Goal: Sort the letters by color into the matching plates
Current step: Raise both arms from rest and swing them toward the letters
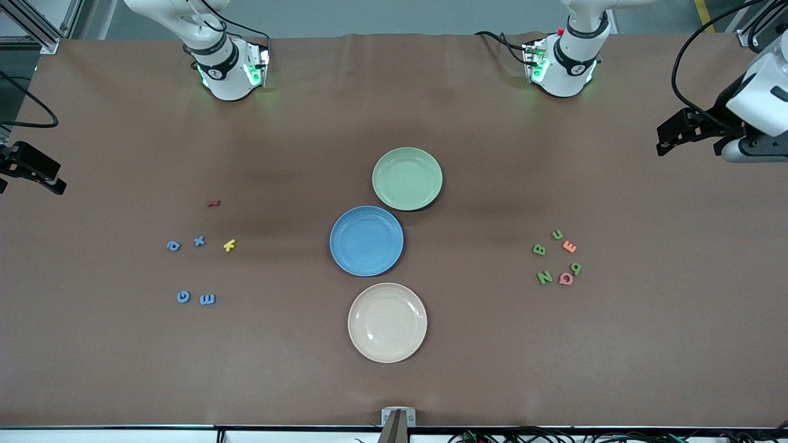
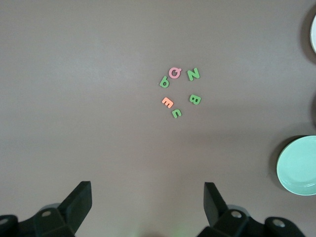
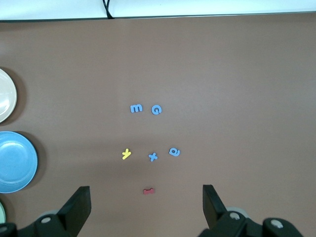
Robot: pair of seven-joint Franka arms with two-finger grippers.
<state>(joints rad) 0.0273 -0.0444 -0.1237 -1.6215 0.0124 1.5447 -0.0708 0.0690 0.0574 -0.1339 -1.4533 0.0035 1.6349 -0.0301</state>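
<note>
Both claws wait high over the brown surface (image 1: 394,381), each with its fingers spread wide and holding nothing: the left claw (image 2: 148,207) over the left arm's end, the right claw (image 3: 147,210) over the right arm's end. The four green letters (image 1: 544,277) lie near the left arm's end, mixed with an orange letter (image 1: 569,246) and a pink letter (image 1: 566,279). The four blue letters (image 1: 183,297) lie near the right arm's end, beside a yellow letter (image 1: 229,245) and a red letter (image 1: 213,203). In the middle, the green plate (image 1: 407,178) is close to the blue plate (image 1: 366,240), which is nearer the front camera; the cream plate (image 1: 387,322) is nearest.
</note>
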